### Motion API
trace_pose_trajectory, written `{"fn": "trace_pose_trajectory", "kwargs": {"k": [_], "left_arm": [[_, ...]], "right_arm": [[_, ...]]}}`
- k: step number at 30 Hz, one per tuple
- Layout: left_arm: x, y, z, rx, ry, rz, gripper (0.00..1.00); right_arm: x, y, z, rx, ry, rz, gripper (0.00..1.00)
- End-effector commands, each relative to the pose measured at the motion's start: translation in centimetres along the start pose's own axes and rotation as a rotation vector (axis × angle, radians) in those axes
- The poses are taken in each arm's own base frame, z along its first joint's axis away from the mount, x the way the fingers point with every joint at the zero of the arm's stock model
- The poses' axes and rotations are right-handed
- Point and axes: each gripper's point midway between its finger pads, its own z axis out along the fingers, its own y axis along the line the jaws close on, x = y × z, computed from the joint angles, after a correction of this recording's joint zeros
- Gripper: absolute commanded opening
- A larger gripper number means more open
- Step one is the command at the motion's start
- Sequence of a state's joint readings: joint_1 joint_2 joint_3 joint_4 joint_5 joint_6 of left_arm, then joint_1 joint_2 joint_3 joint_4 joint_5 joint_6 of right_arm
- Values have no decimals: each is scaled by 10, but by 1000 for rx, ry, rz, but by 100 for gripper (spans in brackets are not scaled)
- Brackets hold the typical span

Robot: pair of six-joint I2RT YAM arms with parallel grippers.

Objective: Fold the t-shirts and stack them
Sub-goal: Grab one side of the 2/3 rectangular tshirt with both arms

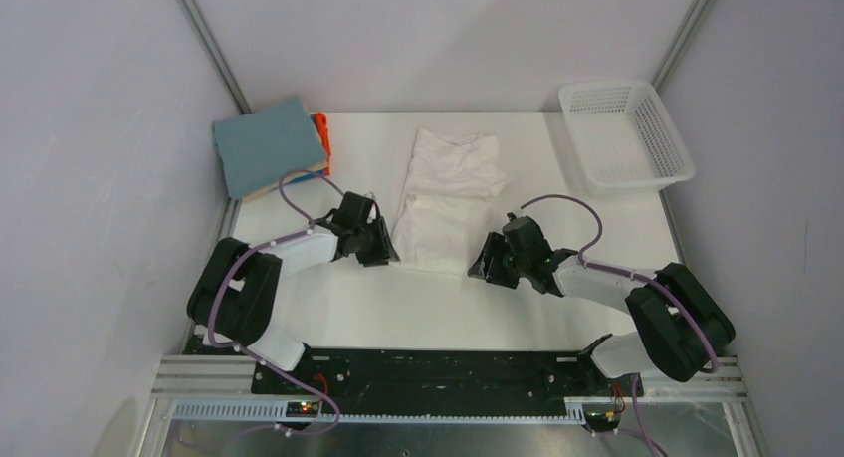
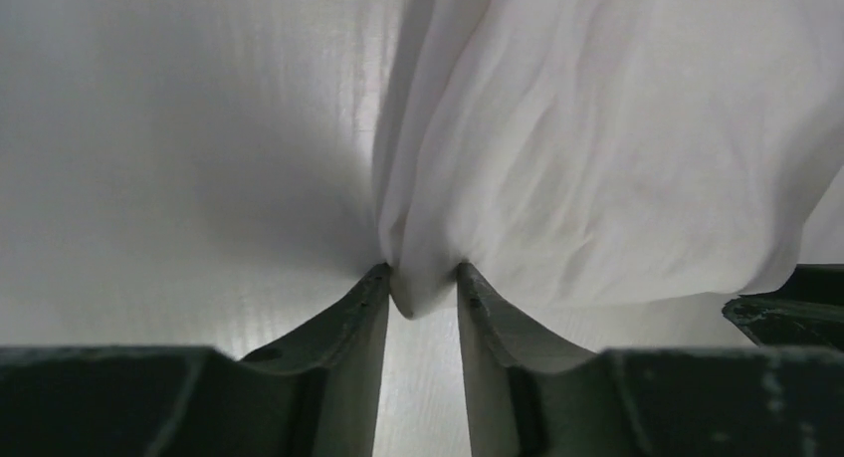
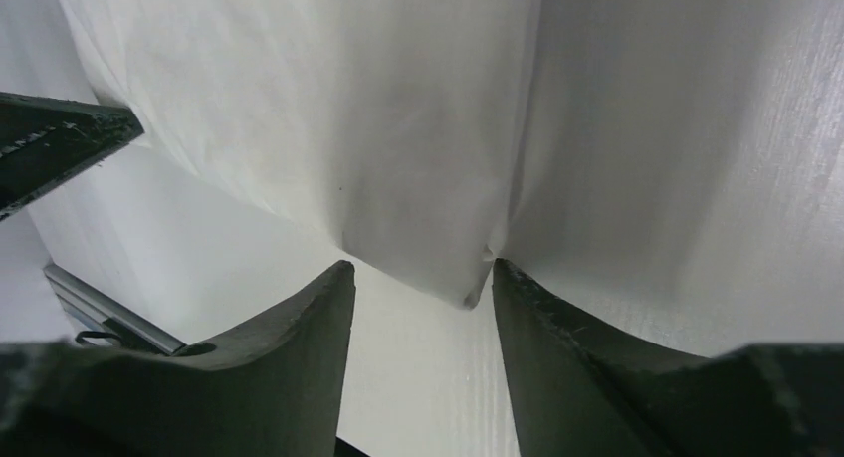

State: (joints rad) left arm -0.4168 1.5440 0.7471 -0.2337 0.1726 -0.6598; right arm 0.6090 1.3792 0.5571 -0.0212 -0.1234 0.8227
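Left gripper (image 2: 423, 283) is closing around the near left corner of the white t-shirt (image 1: 448, 188) lying mid-bench (image 1: 398, 318). Right gripper (image 3: 423, 278) straddles its near right corner, jaws apart, cloth unclamped.

1. The plain white thin cloth t-shirt (image 1: 446, 193) is white all over, with no print and only grey shading in its creases.
2. The folded dusty blue-grey cloth t-shirt (image 1: 267, 143) is one even colour; an orange cloth t-shirt (image 1: 320, 130) and a beige cloth t-shirt (image 1: 295, 178) show as thin edges beside it.
3. The rectangular white plastic mesh basket (image 1: 625, 133) has a fine grid pattern.
4. The flat table top (image 1: 398, 308) is white.
5. The left gripper (image 2: 423, 288) and right gripper (image 3: 423, 278) are black; the thin cables (image 1: 569, 199) are pale purple.
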Motion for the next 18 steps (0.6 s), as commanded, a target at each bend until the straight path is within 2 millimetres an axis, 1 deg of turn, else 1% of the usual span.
{"fn": "trace_pose_trajectory", "kwargs": {"k": [1,3,4,5,6,7,10,11,12,14,15,16,17,18], "left_arm": [[8,-7,12,20,31,7,35],[9,-10,15,26,39,10,28],[11,-10,17,29,50,10,22],[11,-11,18,34,51,11,19],[11,-12,19,36,55,11,9],[12,-11,20,34,54,9,2],[12,-7,19,24,36,11,0],[15,-4,19,19,33,9,0],[16,-1,18,11,28,9,0],[19,2,17,8,23,6,0],[20,1,16,16,25,4,0],[22,2,15,17,29,1,0],[23,-1,12,34,26,0,0],[28,2,11,33,33,-2,0]], "right_arm": [[0,2,6,-11,-13,30,52],[-3,-4,8,3,-34,39,44],[-3,-6,9,11,-39,42,42],[-6,-9,10,17,-49,46,40],[-6,-11,11,23,-49,43,39],[-8,-13,11,30,-54,47,38],[-10,-21,12,53,-62,42,34],[-11,-23,12,60,-65,41,28],[-11,-24,12,64,-65,31,26],[-10,-27,12,74,-60,17,12],[-9,-26,11,69,-54,5,8],[-3,-24,10,58,-28,-2,1],[-1,-21,7,43,-17,-19,0],[10,-22,4,48,23,-32,0]]}}
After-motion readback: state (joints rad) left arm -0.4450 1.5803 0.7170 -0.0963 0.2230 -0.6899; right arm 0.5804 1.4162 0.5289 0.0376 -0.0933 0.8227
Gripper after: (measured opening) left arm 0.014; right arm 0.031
